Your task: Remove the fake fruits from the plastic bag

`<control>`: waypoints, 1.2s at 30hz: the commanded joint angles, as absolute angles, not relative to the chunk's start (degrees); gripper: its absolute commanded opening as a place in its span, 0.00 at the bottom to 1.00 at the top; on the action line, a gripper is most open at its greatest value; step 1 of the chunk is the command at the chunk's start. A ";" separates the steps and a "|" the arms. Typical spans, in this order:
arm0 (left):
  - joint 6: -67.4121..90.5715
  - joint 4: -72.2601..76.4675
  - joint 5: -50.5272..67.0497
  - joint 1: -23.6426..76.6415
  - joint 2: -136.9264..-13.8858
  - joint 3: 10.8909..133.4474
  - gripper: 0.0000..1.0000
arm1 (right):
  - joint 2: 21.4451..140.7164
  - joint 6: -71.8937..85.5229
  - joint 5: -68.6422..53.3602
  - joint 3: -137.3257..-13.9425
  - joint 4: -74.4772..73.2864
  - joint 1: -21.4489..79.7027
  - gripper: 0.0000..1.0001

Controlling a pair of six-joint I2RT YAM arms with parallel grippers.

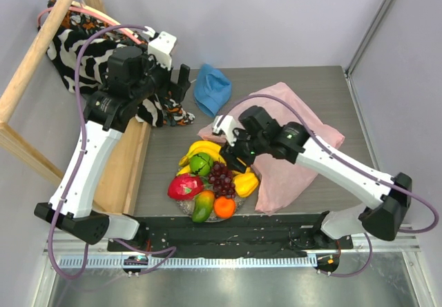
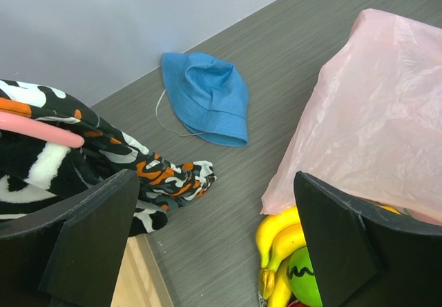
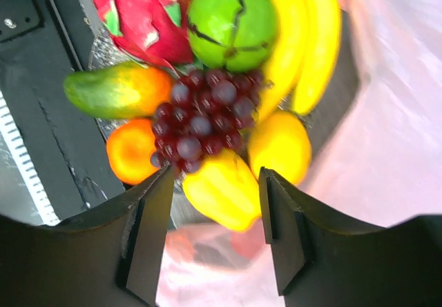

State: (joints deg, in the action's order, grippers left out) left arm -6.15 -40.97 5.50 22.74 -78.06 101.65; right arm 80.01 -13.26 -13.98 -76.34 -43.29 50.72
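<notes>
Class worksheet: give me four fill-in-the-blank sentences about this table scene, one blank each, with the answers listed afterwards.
1. The hat on the table is ____ in colour.
2. The plastic bag lying beside the fake fruits is ____ in colour.
3. The grapes sit on ____ of the pile.
4. The right gripper hangs over the pile with its jaws ____.
Answers: blue; pink; top; open.

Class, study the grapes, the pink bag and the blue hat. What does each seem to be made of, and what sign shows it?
Grapes: probably hard plastic, glossy; small bright highlights on each dark bead.
Pink bag: thin plastic film, translucent, with soft creases.
Blue hat: woven cloth, matte and floppy, perhaps cotton; stitched brim.
</notes>
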 commanded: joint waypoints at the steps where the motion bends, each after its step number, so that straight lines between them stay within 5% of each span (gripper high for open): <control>1: -5.10 -39.64 7.64 22.41 -78.48 102.83 1.00 | 73.74 -17.22 -10.55 -77.00 -48.94 47.56 0.58; 15: -4.39 -39.99 9.75 22.41 -77.70 101.87 1.00 | 82.43 -30.23 -5.46 -67.14 -47.47 26.65 0.40; 26: -6.59 -42.19 12.83 22.32 -75.06 97.65 1.00 | 102.38 -29.45 3.16 -88.31 -37.18 9.59 0.33; 30: -6.68 -42.27 13.80 21.89 -74.71 96.42 1.00 | 105.03 -27.08 -3.04 -96.40 -39.19 6.86 0.33; 35: -8.61 -43.59 16.34 21.27 -73.39 93.09 1.00 | 94.59 -22.25 -20.19 -97.22 -43.42 6.94 0.48; 36: -8.53 -43.77 16.52 21.10 -72.95 92.12 1.00 | 92.31 -20.93 -22.04 -95.73 -42.63 6.94 0.66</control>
State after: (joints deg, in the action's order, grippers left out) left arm -6.90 -42.57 13.30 21.89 -75.68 94.70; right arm 103.90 -26.24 -8.75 -95.98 -41.52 5.69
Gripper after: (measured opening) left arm 0.996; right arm 0.460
